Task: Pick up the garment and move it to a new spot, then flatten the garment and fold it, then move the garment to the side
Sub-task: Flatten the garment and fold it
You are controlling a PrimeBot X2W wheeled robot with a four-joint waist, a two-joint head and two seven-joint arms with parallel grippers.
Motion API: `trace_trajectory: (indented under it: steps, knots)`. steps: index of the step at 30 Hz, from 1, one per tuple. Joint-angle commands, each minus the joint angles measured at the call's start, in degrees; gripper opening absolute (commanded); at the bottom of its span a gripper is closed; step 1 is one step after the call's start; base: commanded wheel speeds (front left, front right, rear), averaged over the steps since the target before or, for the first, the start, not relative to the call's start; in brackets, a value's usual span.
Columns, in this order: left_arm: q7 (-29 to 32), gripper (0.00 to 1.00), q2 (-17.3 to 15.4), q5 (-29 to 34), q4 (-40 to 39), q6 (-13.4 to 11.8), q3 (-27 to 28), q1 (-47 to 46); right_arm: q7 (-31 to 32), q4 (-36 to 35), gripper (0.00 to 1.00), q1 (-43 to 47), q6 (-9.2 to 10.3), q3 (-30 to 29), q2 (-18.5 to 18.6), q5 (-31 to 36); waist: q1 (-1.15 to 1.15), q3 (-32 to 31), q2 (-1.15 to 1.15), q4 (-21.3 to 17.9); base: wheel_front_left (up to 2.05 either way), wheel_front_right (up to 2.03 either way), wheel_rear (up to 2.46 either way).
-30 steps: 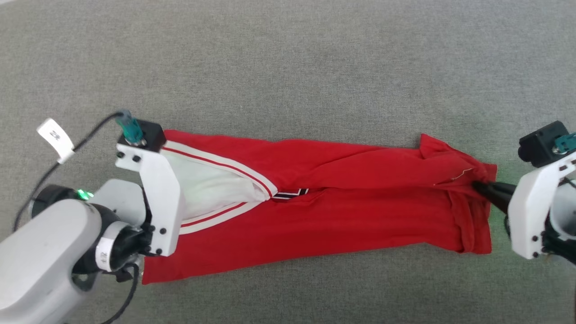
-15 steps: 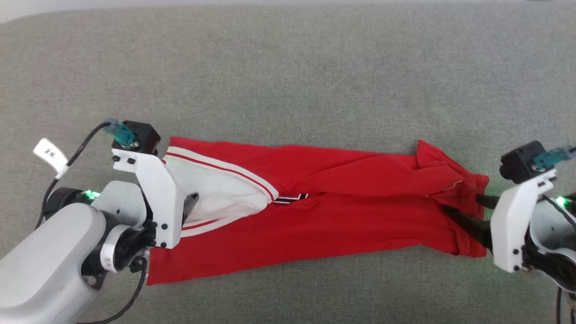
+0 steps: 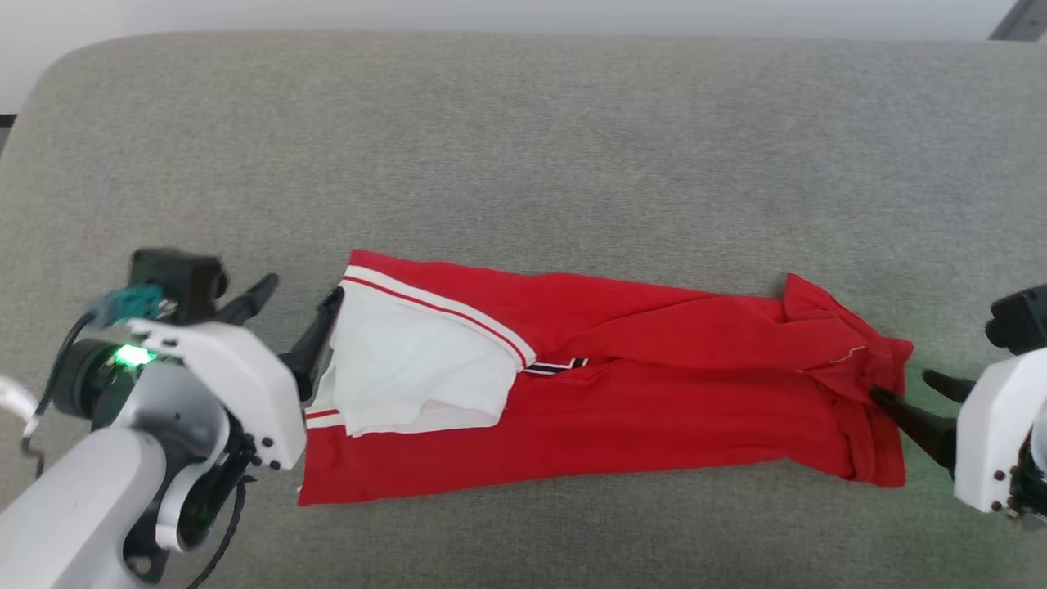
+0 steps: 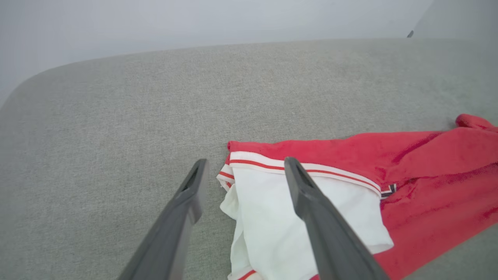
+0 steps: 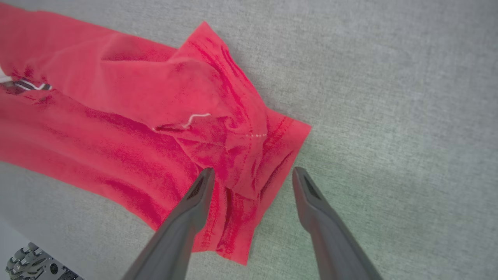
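The garment (image 3: 638,409) lies on the grey cushion as a long red strip running left to right, with its white sleeve (image 3: 409,376) and striped trim turned up at the left end. My left gripper (image 3: 298,296) stands open just off that left end, its right finger beside the sleeve edge. In the left wrist view the left gripper (image 4: 246,163) straddles the corner of the sleeve (image 4: 272,210), holding nothing. My right gripper (image 3: 904,386) is open at the rumpled right end. In the right wrist view the right gripper (image 5: 253,171) stands over the hem of the garment (image 5: 136,116).
The grey fabric cushion (image 3: 523,147) stretches wide behind and in front of the garment. Its back edge meets a pale wall at the top, with a rounded corner at the far left. Part of the robot's base (image 5: 27,264) shows past the cushion's near edge.
Both grippers went from shut on the garment's ends to open and let it go. The left gripper drew back off the sleeve. The camera has tilted, bringing the cushion's back edge into view.
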State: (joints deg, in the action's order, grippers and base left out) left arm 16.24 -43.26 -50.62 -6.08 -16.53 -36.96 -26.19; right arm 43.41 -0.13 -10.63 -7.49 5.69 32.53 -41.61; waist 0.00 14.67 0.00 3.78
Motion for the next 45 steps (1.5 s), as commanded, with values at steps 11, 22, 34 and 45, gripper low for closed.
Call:
trace_trajectory:
  steps: [11, 22, 34, 45]
  knots:
    - [-17.05, 1.0, 2.34, 0.11, 1.81, 0.27, 4.27, 9.26, 3.04, 5.08, 1.0, 1.45, 0.0, -4.35, -2.7, 1.44, 0.0, 1.26, 0.0, 3.68, 0.0, 0.0, 0.0]
    - [-28.31, 1.0, 6.03, -0.63, 5.7, 1.59, 6.98, 14.14, 6.59, 14.27, 0.0, -4.02, -0.36, 6.74, -8.13, -4.84, 0.0, 2.12, 0.0, 5.91, 0.0, 0.0, 0.0]
    - [-31.35, 1.0, 11.08, 0.01, 7.39, 4.33, 12.15, 19.57, 2.78, 13.45, 0.0, -8.76, 0.01, 6.59, -1.55, -12.29, 0.0, 0.96, 0.0, 5.84, 0.0, 0.0, 0.0]
    - [-31.51, 1.0, 15.98, 4.53, 6.44, 8.42, 19.41, 23.0, -1.39, 18.53, 0.0, -9.67, 0.01, 0.47, 5.84, -13.32, 0.0, 0.12, 0.0, 4.51, 0.0, 0.0, 0.0]
